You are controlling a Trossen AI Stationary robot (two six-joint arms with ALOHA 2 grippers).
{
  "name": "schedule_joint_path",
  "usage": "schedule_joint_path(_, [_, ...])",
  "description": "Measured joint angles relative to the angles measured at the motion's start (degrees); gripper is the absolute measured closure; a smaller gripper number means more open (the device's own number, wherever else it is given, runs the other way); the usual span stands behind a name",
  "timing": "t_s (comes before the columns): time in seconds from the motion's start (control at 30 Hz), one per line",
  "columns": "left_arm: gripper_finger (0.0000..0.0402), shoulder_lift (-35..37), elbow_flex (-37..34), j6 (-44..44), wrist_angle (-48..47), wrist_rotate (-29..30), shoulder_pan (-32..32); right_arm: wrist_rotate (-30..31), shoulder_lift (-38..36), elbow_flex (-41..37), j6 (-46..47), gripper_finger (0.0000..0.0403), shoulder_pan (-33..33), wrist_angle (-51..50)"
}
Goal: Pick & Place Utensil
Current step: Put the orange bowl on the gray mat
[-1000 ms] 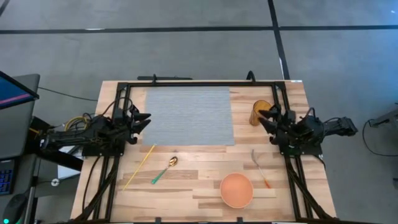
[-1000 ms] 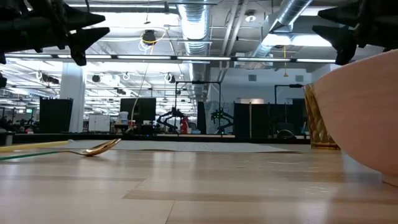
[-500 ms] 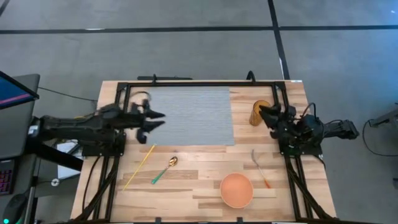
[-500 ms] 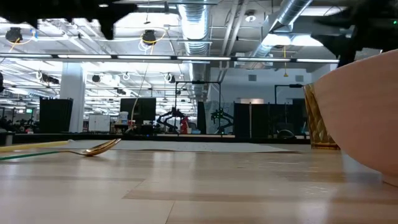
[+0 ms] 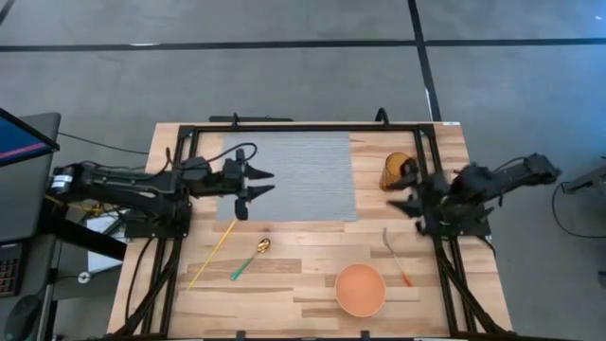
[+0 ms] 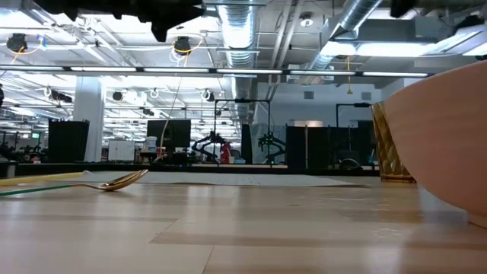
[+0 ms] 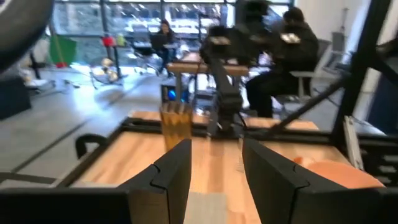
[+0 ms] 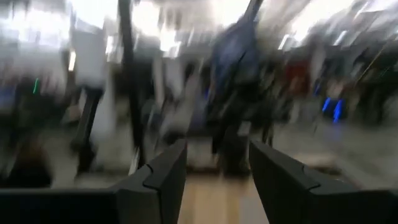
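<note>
A spoon with a green handle and gold bowl (image 5: 250, 259) lies flat on the wood near the table's near-left; in the low view the spoon (image 6: 114, 184) rests on its bowl. A yellow stick (image 5: 211, 254) lies beside it. A fork with an orange handle (image 5: 397, 255) lies near-right, beside an orange bowl (image 5: 360, 290). My left gripper (image 5: 268, 182) hovers open over the grey placemat (image 5: 303, 161), well above and beyond the spoon. My right gripper (image 5: 401, 188) is open in the air next to the amber cup (image 5: 394, 171).
The amber cup (image 6: 391, 144) stands at the far right and the orange bowl (image 6: 449, 141) fills the low view's right. The left wrist view shows the cup (image 7: 176, 123), the right arm (image 7: 227, 74) and people seated beyond the table. Black frame rails (image 5: 186, 142) border the table.
My left arm has stretched from the left rail toward the table's right, out over the placemat, and risen to the top edge of the low view. My right gripper has lifted too, leaving the low view's top. Spoon, fork, stick, bowl and cup have kept still.
</note>
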State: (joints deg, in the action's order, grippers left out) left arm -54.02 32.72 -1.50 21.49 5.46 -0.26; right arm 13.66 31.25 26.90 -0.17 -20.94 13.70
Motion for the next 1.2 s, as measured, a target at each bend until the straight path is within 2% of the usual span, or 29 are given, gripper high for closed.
schedule_joint_path(0.13, [0.0257,2.2,-0.9,0.0,0.0,0.5,0.0,0.1,11.8,10.0,4.3,0.0229,-3.8,-15.1])
schedule_joint_path(0.23, [0.0257,3.2,-1.5,0.2,0.0,0.5,0.0,0.0,20.1,15.3,13.8,0.0223,-5.4,-23.2])
schedule_joint_path(0.37, [0.0257,3.4,-2.0,0.3,-0.2,0.5,0.0,-3.3,29.5,18.1,25.5,0.0217,-7.2,-27.3])
schedule_joint_path(0.5, [0.0257,2.9,-2.2,0.4,-0.2,0.5,0.0,-8.1,37.9,18.4,32.7,0.0216,-7.7,-28.3])
schedule_joint_path(0.63, [0.0257,3.0,-2.2,0.4,0.0,0.5,0.0,-12.5,42.1,18.9,37.0,0.0217,-7.5,-27.9])
schedule_joint_path(0.8, [0.0257,3.0,-2.2,0.4,-0.1,0.5,0.0,-11.6,42.4,18.9,37.0,0.0218,-6.4,-28.1])
schedule_joint_path(1.0, [0.0257,3.0,-2.2,0.5,-0.1,0.5,-0.1,-12.3,42.4,18.9,30.5,0.0218,-6.5,-30.0])
schedule_joint_path(1.2, [0.0257,3.0,-3.3,0.5,0.0,0.5,0.0,-12.2,46.3,18.9,30.2,0.0221,-6.5,-30.6])
